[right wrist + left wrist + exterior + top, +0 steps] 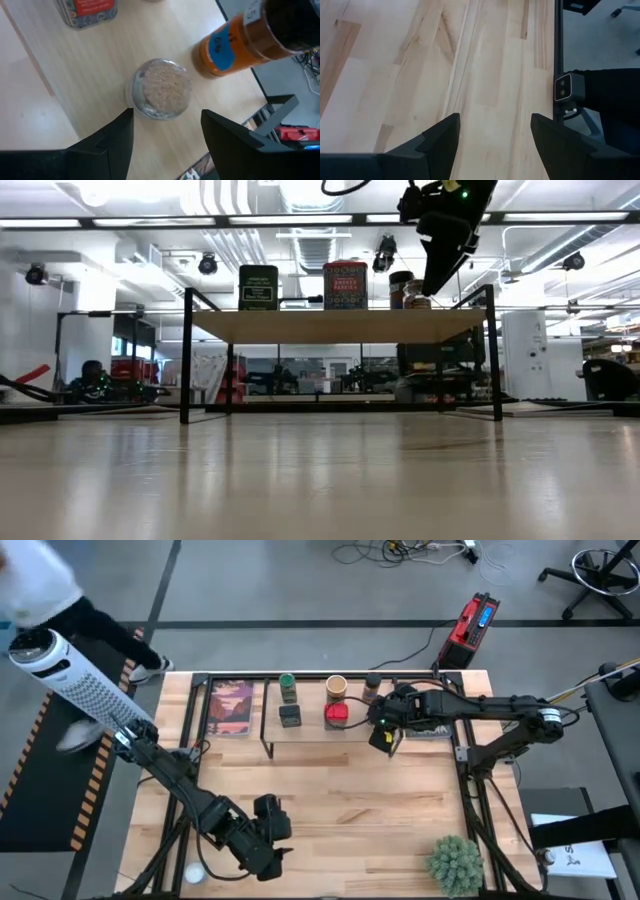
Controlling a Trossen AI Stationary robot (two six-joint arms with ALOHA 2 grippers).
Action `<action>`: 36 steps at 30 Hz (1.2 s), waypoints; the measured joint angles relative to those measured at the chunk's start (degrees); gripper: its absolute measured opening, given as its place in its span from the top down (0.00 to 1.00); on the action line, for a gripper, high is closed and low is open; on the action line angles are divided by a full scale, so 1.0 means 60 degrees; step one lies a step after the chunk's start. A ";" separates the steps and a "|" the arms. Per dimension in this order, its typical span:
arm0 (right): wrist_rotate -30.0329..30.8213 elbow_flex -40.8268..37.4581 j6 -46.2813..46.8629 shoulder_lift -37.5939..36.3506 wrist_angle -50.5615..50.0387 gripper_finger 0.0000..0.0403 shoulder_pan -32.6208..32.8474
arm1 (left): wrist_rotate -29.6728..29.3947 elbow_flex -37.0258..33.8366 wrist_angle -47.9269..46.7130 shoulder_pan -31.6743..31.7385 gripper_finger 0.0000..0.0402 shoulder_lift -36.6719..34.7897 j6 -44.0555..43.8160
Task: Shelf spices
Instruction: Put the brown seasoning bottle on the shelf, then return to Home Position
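Right pincer [165, 135] open above round glass jar [161, 96], grainy contents.

Your shelf [310, 743] on the table [330, 800] carries green-lidded jar [287, 687], black box [290, 716], tan jar [336, 688], red tin [337, 713], brown bottle [372, 687], clear jar [161, 95].

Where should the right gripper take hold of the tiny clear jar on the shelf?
Probably around the round side wall of the tiny clear jar, from straight above. It stands upright on the shelf, and the right gripper is open with a finger either side. The brown bottle stands close by, so stay clear of that side.
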 joint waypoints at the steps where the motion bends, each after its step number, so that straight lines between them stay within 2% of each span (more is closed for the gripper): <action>1: 0.0004 0.0000 -0.0022 0.0030 0.0070 0.48 -0.0013 | 0.0000 0.0000 0.0001 0.0000 0.42 0.0000 0.0001; 11: -0.0100 0.0021 -0.0178 0.0174 -0.0141 0.49 -0.0085 | 0.0001 0.0000 0.0004 -0.0003 0.42 0.0000 0.0070; 18: -0.0131 0.0460 0.0367 -0.0755 -0.0797 0.49 0.0720 | -0.0008 0.0000 0.0055 -0.0025 0.42 0.0000 0.0283; 21: -0.0491 0.0605 0.0657 -0.1252 -0.0873 0.48 0.1090 | -0.0301 0.0000 0.0076 -0.0042 0.42 0.0000 0.0684; 24: -0.0813 0.0746 0.0722 -0.1878 -0.0537 0.47 0.1428 | -0.0948 0.0000 0.0164 -0.0047 0.42 -0.0015 0.1234; 28: -0.0836 0.0539 0.0122 -0.2925 0.1016 0.48 0.2230 | -0.2191 0.0001 0.0835 -0.0087 0.42 -0.0185 0.2009; 32: -0.0848 -0.0235 -0.0637 -0.4098 0.2700 0.49 0.3143 | -0.3446 0.0004 0.1513 -0.0467 0.42 -0.0300 0.2782; 36: -0.0802 -0.1335 -0.1064 -0.5120 0.3702 0.51 0.3598 | -0.4844 0.0004 0.1626 -0.0925 0.42 -0.0592 0.3276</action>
